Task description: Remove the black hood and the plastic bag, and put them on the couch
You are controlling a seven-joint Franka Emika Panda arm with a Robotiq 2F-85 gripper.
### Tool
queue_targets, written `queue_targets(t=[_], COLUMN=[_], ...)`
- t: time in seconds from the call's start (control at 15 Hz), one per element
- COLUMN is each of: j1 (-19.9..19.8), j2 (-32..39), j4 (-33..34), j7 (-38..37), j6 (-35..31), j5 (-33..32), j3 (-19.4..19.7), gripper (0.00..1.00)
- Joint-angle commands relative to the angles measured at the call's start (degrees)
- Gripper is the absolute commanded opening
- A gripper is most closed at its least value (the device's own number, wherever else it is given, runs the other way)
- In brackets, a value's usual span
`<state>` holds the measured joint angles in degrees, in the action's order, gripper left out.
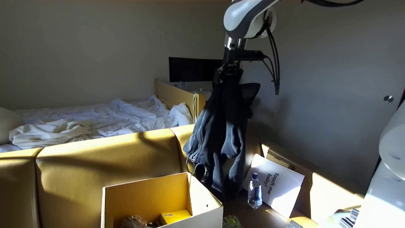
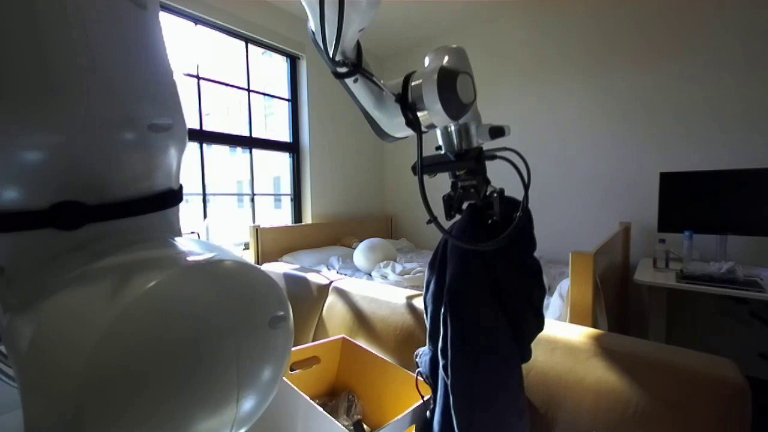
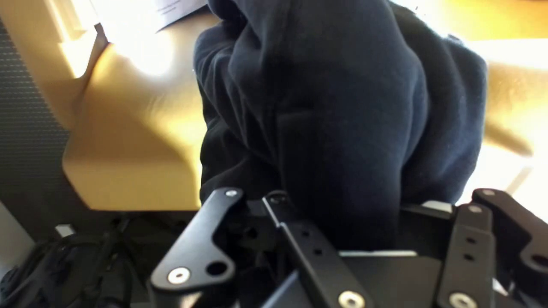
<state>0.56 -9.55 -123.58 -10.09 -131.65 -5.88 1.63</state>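
My gripper (image 1: 228, 77) is shut on the black hood (image 1: 226, 133) and holds it up in the air. The hood, a dark zipped garment, hangs down in folds above the couch (image 1: 107, 161), beside the box. In an exterior view the gripper (image 2: 474, 207) has the dark cloth (image 2: 480, 324) bunched at its fingers. In the wrist view the cloth (image 3: 342, 98) runs between the fingers (image 3: 376, 203) and hides the fingertips. A crumpled clear plastic bag (image 2: 345, 408) lies inside the open box; it shows only partly in an exterior view (image 1: 134, 221).
The open box (image 1: 145, 190), white outside and yellow inside, stands in front of the couch back. It holds a small yellow box (image 1: 175, 216). A water bottle (image 1: 255, 193) and a white printed board (image 1: 284, 183) stand right of the hood. A bed (image 1: 110, 117) is behind the couch.
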Motion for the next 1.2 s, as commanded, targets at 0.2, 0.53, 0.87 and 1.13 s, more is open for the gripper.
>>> queue_targets(t=[0.2,0.53,0.87,1.13], j1=[-1.8,-4.9,-9.5,-10.1], j2=[6.5,10.7,7.7,10.0], j4=[-9.2,-7.3,-4.9,-2.1], j7=[2.0,6.6,11.6,12.1], j6=[-5.5,-4.5,-4.1,-3.7], j5=[5.5,14.1,24.7,23.4], j3=[1.0,3.9,8.1,8.9], gripper=[0.05,0.05,0.04,0.04])
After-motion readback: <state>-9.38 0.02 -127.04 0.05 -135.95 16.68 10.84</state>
